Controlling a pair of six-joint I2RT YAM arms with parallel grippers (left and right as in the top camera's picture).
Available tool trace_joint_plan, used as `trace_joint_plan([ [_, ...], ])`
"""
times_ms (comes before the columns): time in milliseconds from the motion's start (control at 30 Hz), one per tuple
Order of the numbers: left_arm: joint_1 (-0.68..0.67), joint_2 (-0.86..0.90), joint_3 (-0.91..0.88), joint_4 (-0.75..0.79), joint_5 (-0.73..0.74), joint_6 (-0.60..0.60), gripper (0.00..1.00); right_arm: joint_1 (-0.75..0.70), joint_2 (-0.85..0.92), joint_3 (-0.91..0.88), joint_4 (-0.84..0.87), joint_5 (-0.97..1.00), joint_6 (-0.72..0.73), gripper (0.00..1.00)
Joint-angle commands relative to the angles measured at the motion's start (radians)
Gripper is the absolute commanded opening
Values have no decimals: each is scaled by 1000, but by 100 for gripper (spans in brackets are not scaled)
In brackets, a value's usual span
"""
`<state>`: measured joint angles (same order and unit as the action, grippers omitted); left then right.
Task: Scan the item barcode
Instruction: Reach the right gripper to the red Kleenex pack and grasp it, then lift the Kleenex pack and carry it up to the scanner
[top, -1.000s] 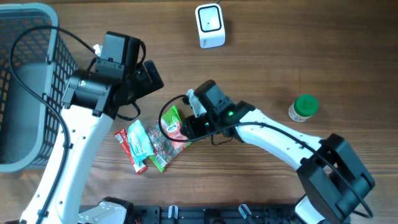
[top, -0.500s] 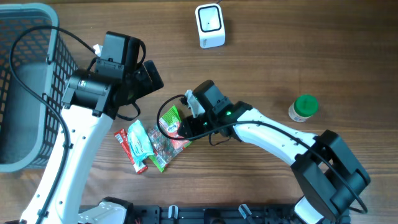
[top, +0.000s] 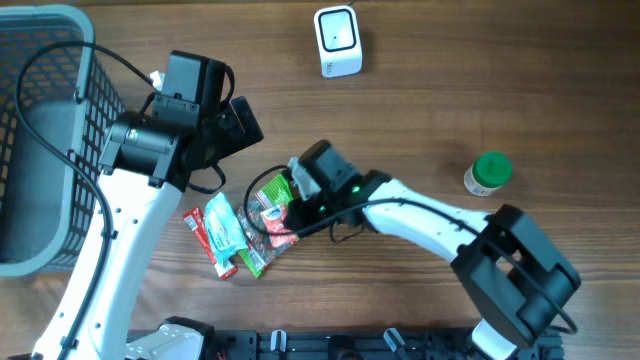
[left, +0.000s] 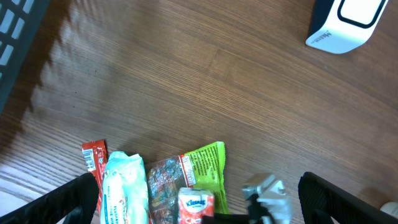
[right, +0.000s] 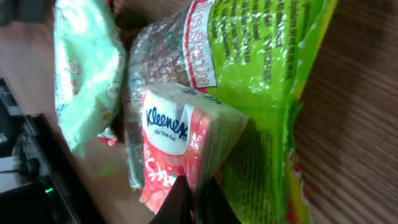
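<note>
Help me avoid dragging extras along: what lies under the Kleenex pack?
The Kleenex pack lies across a green packet and a clear wrapper. The parts of both beneath it are covered, so anything else there is hidden.

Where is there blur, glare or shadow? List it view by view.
Overhead: even light, sharp, faint shadows. Left wrist: jagged shadow of the basket across the table, top left. Right wrist: sheen on the green packet, Kleenex pack lettering readable, far left edge blurred.
</note>
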<state>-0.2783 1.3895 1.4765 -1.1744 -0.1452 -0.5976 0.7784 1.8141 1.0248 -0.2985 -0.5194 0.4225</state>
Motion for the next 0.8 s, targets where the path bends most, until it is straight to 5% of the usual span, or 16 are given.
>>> trace_joint_plan([
  [0, 3, 1, 6, 0, -5, -13, 100, -110, -74, 0, -13, -245, -8, 4],
  [333, 3, 1, 6, 0, -5, -13, 100, -367, -103, -2, -203, -340, -212, 4],
  [767, 3, 1, 6, 0, -5, -13, 100, -686, -103, -2, -653, -845, -912, 4],
])
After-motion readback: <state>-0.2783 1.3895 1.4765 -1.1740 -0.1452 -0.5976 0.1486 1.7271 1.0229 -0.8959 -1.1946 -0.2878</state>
